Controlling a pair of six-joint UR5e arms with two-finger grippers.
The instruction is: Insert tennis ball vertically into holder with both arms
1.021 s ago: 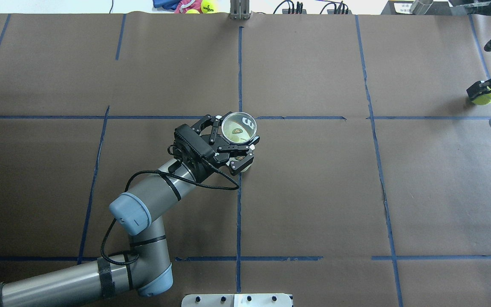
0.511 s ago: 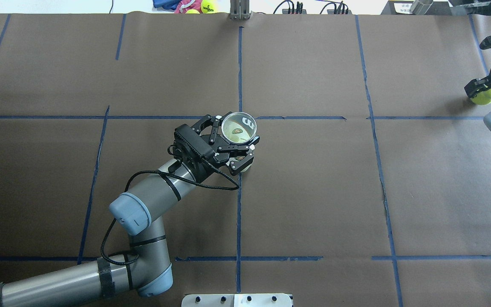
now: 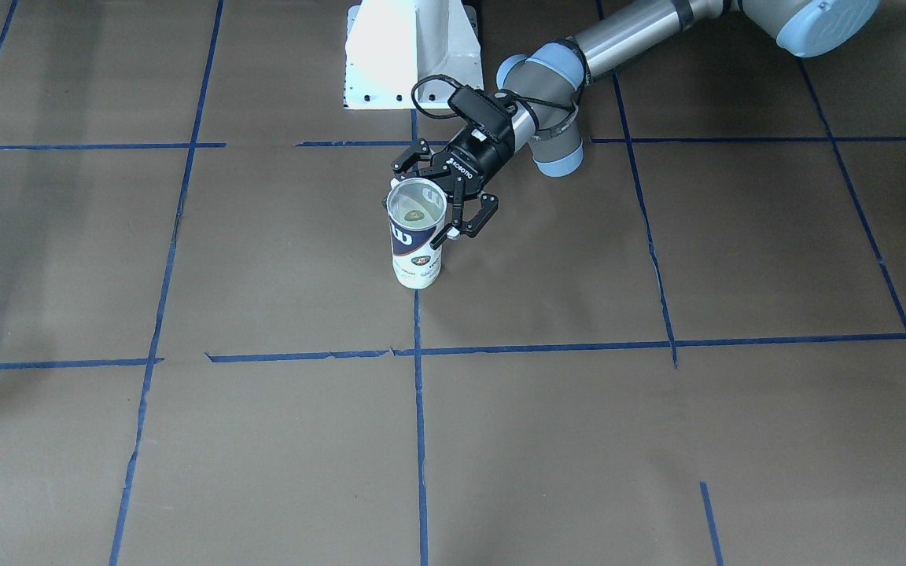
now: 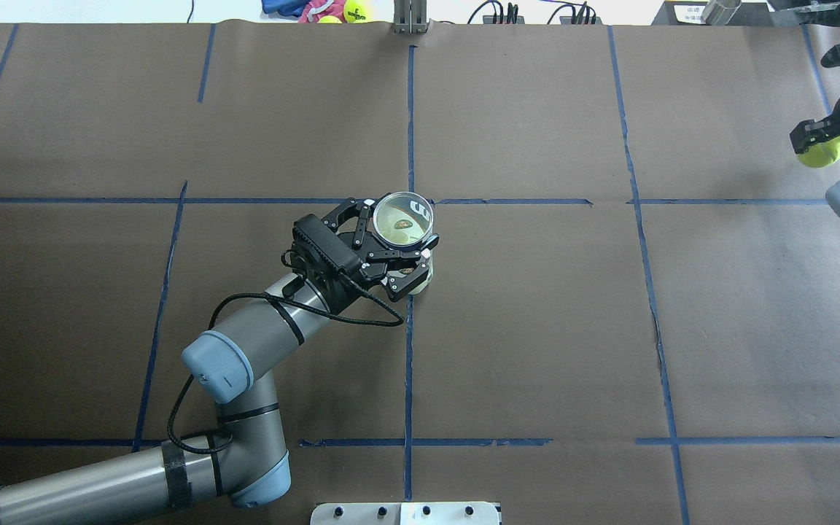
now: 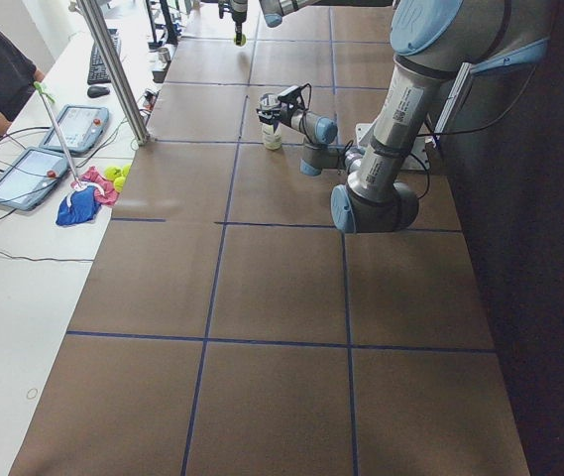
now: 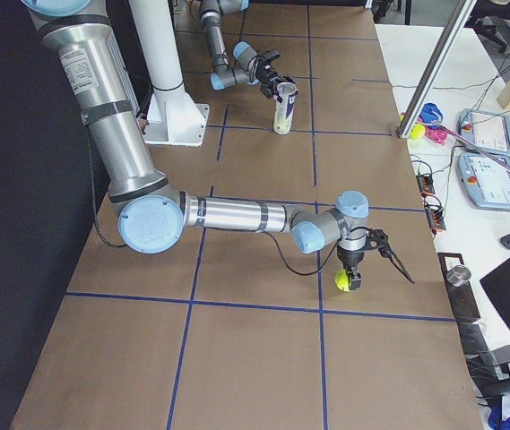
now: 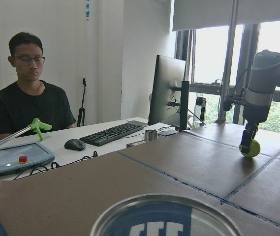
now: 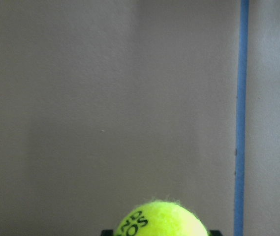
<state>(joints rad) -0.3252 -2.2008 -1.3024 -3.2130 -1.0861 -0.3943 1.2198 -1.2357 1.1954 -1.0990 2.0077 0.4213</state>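
One table (image 4: 537,328), brown-papered, gridded with blue tape, broad bare stretch between centre and right edge. Two arms: left arm (image 4: 259,343) reaching to table centre, right arm (image 6: 228,215) stretched to the right end. One holder (image 3: 417,236), standing upright on a tape line, long axis vertical, open mouth facing up, round sticker visible at the bottom inside. Left gripper (image 4: 399,244) closed around holder just below the rim, one finger on each side. One tennis ball (image 4: 819,152), near the table's right edge, well apart from holder, lettering partly visible in right wrist view. Right gripper (image 4: 817,146) pointing down, clamped on tennis ball, ball raised clear of the paper.
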